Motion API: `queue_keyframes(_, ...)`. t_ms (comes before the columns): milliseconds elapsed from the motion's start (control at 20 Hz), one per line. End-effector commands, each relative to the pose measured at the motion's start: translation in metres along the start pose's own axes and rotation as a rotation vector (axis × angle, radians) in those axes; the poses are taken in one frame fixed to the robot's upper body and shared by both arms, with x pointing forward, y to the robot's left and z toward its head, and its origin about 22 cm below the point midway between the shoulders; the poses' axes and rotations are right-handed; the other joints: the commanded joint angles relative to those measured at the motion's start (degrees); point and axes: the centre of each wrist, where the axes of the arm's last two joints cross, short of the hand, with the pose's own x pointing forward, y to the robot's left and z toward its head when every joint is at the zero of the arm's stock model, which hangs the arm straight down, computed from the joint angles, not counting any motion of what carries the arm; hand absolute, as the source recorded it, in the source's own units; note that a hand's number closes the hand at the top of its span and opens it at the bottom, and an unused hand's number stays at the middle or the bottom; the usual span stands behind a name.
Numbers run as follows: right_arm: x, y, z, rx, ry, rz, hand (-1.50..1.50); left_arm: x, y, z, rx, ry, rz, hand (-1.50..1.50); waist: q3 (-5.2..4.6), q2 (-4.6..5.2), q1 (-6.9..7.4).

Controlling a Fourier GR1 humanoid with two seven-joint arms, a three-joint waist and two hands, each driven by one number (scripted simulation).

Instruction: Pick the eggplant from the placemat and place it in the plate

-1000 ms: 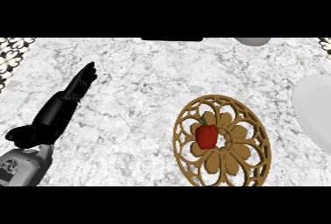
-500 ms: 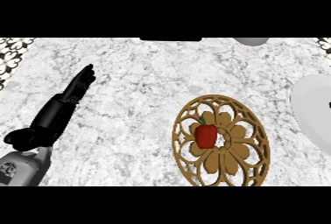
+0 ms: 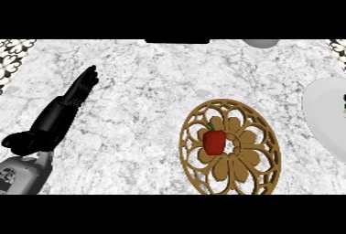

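Note:
A small red vegetable with a green stem (image 3: 214,141) lies at the middle of a round brown openwork placemat (image 3: 229,183) on the marble counter; it looks like a red pepper rather than an eggplant. A white plate (image 3: 323,114) shows partly at the right edge. My left hand (image 3: 52,121) rests at the left, open, with straight fingers (image 3: 82,86) pointing up and away, far from the placemat and holding nothing. My right hand is out of view.
A white rounded object (image 3: 261,43) and a dark object (image 3: 177,41) sit at the counter's far edge. Patterned tiles (image 3: 13,59) border the left side. A green speck (image 3: 344,109) shows at the right edge by the plate.
The left hand has stayed in place. Slightly more of the plate shows at the right edge.

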Motion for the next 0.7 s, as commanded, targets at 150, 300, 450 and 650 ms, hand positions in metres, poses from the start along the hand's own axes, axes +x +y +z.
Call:
queue_keyframes(150,0.035,-0.010,0.032,-0.082,0.103,-0.445,-1.50,-0.007,0.012,0.008,0.024,0.022,0.005,0.00,-0.01,-0.84,-1.19)
queue_keyframes(300,0.062,-0.027,0.037,-0.102,0.117,-0.577,-1.50,-0.008,0.000,0.014,0.018,0.036,-0.003,0.00,0.05,-1.51,-1.60)
queue_keyframes(450,0.080,-0.036,0.054,-0.067,0.085,-0.621,-1.50,-0.014,0.004,0.013,0.052,0.059,-0.001,0.00,0.00,-1.99,-3.60)
queue_keyframes(650,0.086,-0.037,0.071,-0.031,0.040,-0.638,-1.50,-0.014,0.014,0.021,0.080,0.066,-0.006,0.00,0.04,-2.55,-4.87)
